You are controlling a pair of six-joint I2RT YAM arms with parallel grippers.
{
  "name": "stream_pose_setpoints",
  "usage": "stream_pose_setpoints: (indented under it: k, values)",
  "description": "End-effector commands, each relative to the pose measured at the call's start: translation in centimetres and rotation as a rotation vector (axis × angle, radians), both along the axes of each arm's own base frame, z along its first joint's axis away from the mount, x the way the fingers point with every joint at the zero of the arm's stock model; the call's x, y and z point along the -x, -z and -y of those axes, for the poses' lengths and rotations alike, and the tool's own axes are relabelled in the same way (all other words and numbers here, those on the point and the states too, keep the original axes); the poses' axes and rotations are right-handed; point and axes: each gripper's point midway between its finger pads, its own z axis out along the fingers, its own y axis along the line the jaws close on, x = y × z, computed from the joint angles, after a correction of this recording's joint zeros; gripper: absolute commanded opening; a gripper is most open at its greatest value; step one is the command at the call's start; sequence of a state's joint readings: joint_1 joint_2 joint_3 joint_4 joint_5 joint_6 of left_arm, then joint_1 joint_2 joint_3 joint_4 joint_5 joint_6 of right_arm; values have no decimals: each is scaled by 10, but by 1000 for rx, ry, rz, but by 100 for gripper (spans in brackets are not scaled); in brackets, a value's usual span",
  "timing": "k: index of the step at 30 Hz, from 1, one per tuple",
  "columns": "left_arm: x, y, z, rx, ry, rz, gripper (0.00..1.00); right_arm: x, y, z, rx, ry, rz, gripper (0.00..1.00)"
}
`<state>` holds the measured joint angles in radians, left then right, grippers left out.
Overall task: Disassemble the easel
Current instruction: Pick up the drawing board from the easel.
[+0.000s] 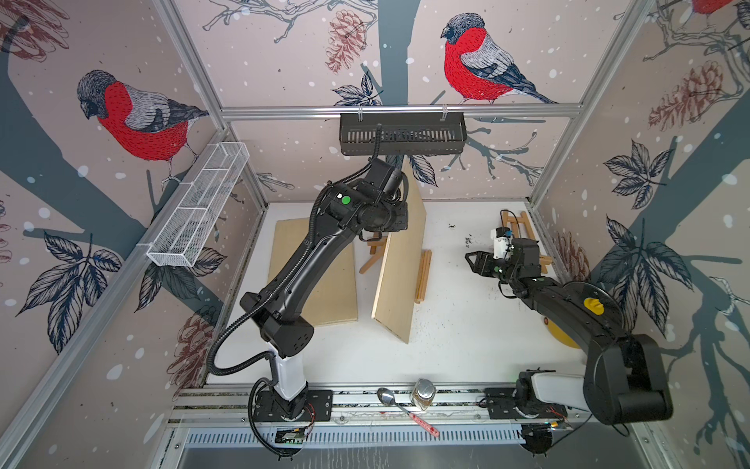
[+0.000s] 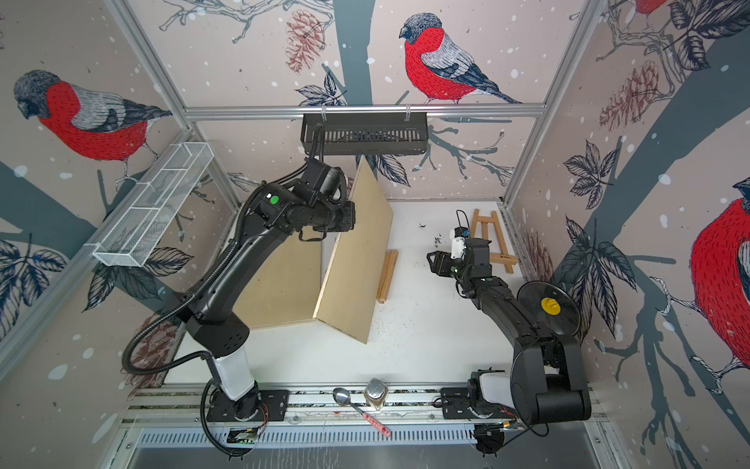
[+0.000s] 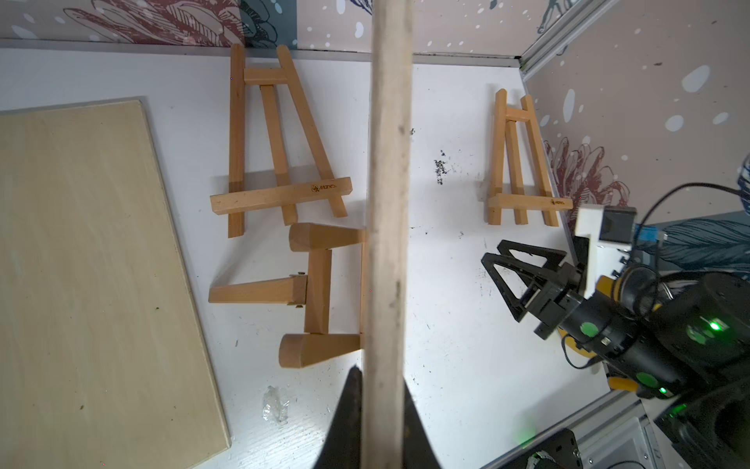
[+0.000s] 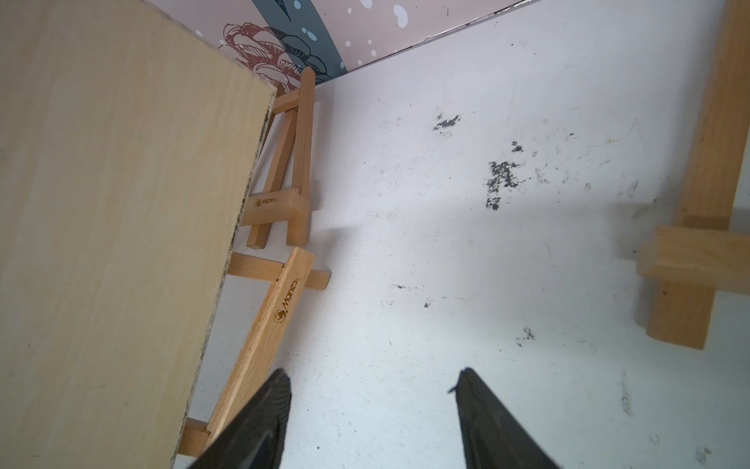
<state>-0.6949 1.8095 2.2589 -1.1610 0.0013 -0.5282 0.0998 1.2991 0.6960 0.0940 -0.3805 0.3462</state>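
Over the middle of the surface (image 1: 446,345) the left gripper (image 3: 381,379) hangs with its jaws clamped on the upper edge of a pale lifted board (image 1: 399,268). The board stands steeply tilted, running from the far edge toward the front; whether its low edge touches the surface I cannot tell.

Under it lies the easel (image 3: 312,292). Two round-ended bars and a crossbar poke out on the side of the board facing the left edge; its ledge (image 1: 423,276) shows on the side facing the right edge, just beside the board; the middle of the easel is hidden by the board.

Toward the left edge a flat board (image 3: 93,264) lies on the surface, partly under the left arm, apart from the easel.

Toward the right edge the right gripper (image 1: 473,263) hovers above bare surface; its jaws are parted with nothing between them, pointing at the lifted board and well apart from it.

Near the far edge a second easel (image 3: 280,142) lies flat, just beyond the one under the board; a third easel (image 3: 527,202) lies in the far right corner, partly behind the right wrist in both top views.

Along the front rail (image 1: 357,400) a spoon (image 1: 385,396) and a jar (image 1: 423,393) sit side by side, between the two arm bases.
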Motion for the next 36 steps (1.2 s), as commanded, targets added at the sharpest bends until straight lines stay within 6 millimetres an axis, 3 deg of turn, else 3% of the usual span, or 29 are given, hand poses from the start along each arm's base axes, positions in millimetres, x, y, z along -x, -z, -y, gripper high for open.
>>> stream_pose_setpoints:
  k: [1, 5, 8, 13, 17, 22, 28, 30, 32, 36]
  values:
    - [3, -66, 29, 241, 120, 167, 0, -3, -10, -4, -18, -8, 40, 66]
    - [23, -95, 28, 324, 188, 213, 0, -2, -13, -6, -15, -15, 48, 66]
    - [37, -120, 11, 372, 204, 258, 0, -1, -15, -7, -11, -15, 52, 66]
    - [69, -163, -44, 458, 173, 355, 0, -1, -16, -9, -12, -21, 54, 66]
    - [98, -178, -88, 428, 68, 405, 0, -1, -20, -16, -7, -34, 59, 66]
    - [128, -177, -143, 367, -100, 441, 0, 1, -26, -25, 11, -52, 68, 66]
    - [146, -166, -181, 304, -228, 442, 0, 4, -29, -30, 41, -60, 65, 66]
    - [146, -159, -188, 279, -260, 432, 0, 5, -26, -29, 49, -55, 57, 66]
    - [142, -149, -193, 240, -296, 413, 0, 7, -36, -27, 50, -48, 81, 66]
    - [123, -122, -199, 141, -367, 369, 0, 9, -39, -28, 50, -46, 86, 66]
